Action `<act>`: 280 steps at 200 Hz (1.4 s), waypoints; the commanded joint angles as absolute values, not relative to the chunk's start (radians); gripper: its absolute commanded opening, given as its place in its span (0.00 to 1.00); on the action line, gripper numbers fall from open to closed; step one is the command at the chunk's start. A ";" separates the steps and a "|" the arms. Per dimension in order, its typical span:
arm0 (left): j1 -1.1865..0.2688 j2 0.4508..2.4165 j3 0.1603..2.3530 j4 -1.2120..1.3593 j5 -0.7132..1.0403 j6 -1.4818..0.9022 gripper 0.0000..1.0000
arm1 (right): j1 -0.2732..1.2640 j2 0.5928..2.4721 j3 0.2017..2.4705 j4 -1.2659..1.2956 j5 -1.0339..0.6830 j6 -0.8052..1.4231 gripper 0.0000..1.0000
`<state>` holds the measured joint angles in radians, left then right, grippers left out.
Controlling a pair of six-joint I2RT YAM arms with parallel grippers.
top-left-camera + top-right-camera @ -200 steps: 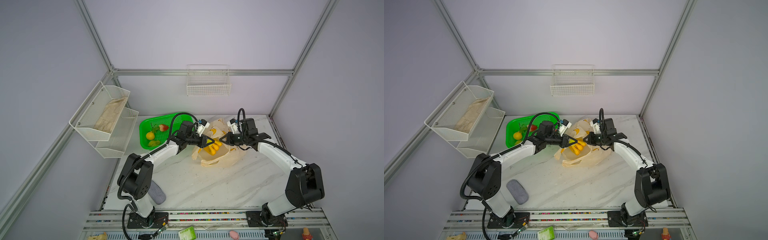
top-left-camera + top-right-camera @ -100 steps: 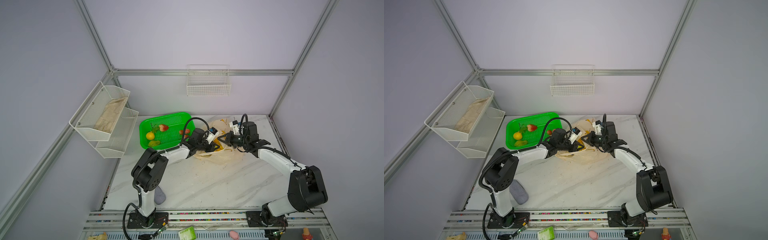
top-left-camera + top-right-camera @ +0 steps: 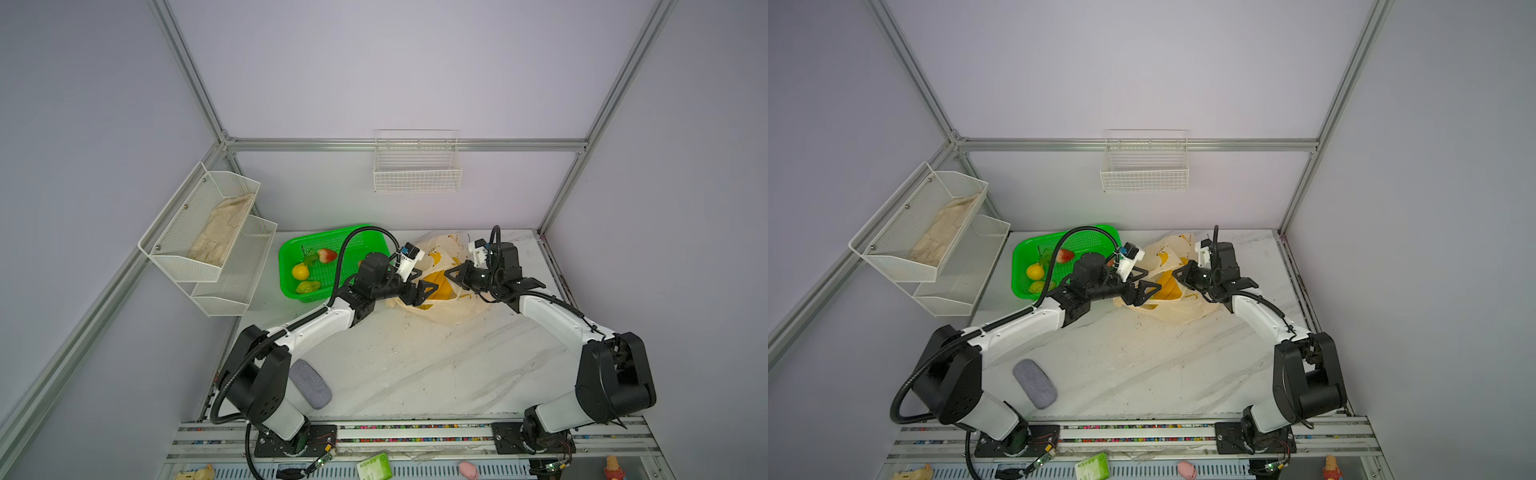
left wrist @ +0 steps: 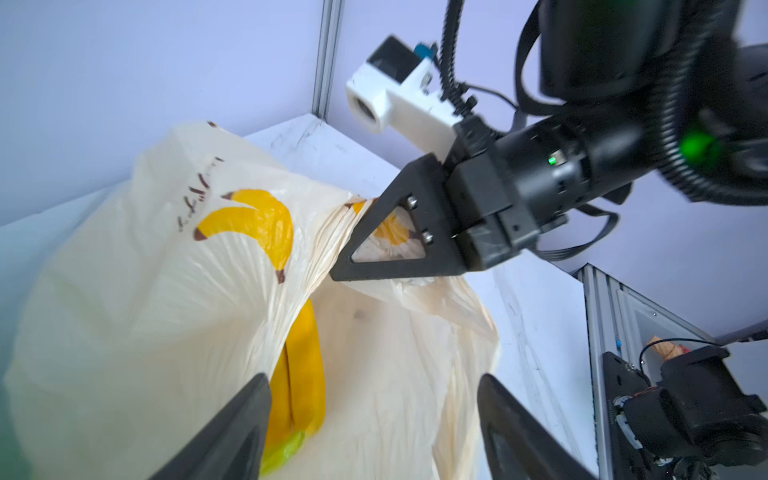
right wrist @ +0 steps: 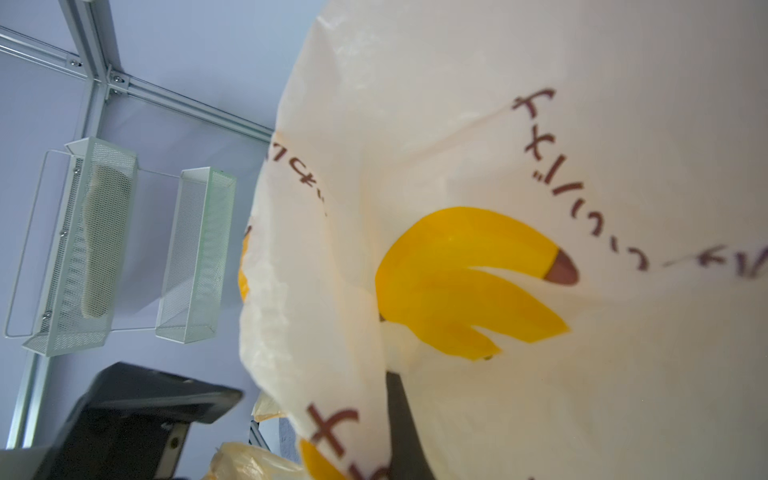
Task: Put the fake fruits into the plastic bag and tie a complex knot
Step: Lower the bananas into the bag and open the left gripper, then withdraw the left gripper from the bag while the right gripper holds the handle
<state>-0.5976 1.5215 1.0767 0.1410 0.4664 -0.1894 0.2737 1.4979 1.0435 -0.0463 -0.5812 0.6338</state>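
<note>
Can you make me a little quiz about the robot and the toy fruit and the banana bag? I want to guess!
1. True or false: the banana bunch lies inside the plastic bag.
2. Fill in the missing word: the left gripper has its jaws ____.
3. Pick one: what is pinching the plastic bag's edge?
A. the left gripper
B. the right gripper
C. nothing at all

Key
1. True.
2. Open.
3. B.
</note>
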 commanded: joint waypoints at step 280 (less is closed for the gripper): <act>-0.491 1.907 1.014 0.409 0.466 -0.899 0.57 | 0.252 1.539 1.092 -0.090 -0.551 0.521 0.00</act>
<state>-0.4797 1.8725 0.9081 0.3527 0.4416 -0.8837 0.2577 1.5230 1.0809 -0.0937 -0.5407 0.5365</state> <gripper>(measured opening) 0.613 0.050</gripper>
